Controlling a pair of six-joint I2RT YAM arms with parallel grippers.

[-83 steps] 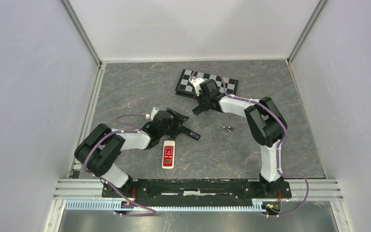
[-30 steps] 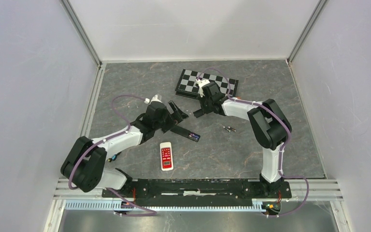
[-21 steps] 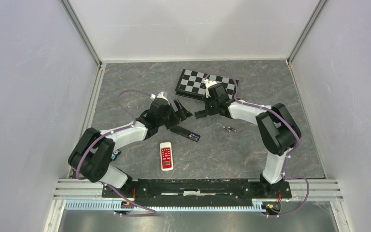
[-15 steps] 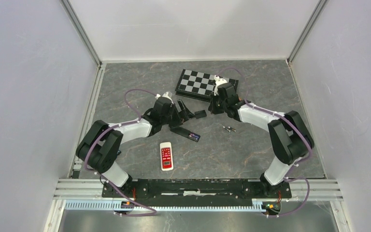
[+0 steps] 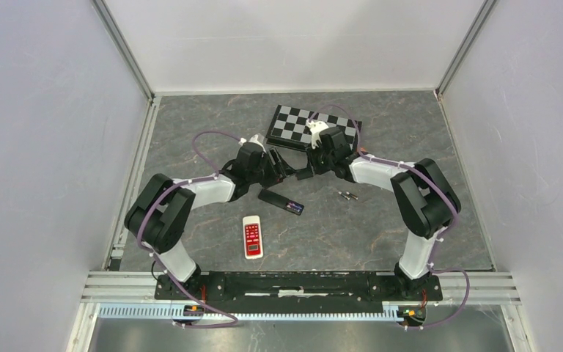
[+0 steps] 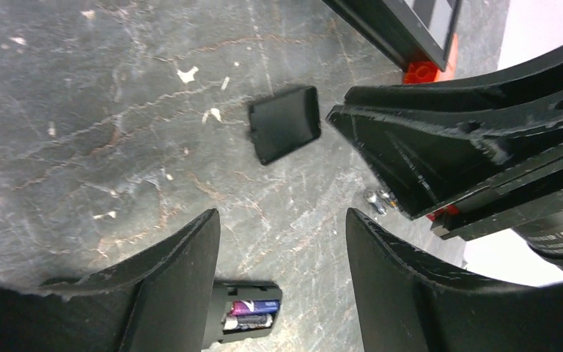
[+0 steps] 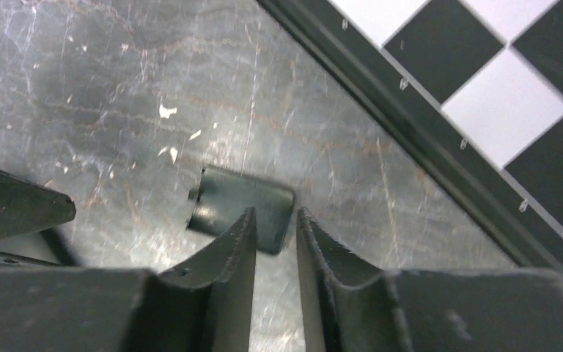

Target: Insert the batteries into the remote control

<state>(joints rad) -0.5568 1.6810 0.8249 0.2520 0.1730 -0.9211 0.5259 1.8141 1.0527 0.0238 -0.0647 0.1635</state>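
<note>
Black remote (image 5: 281, 202) lies open — purplish batteries (image 6: 252, 311) inside.

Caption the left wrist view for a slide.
Left gripper open above the table; a small black cover lies ahead, the black remote, battery bay exposed, below.

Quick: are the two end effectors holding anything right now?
Left end effector: open wide, empty.
Right end effector: slightly open, empty, over the black cover.
</note>
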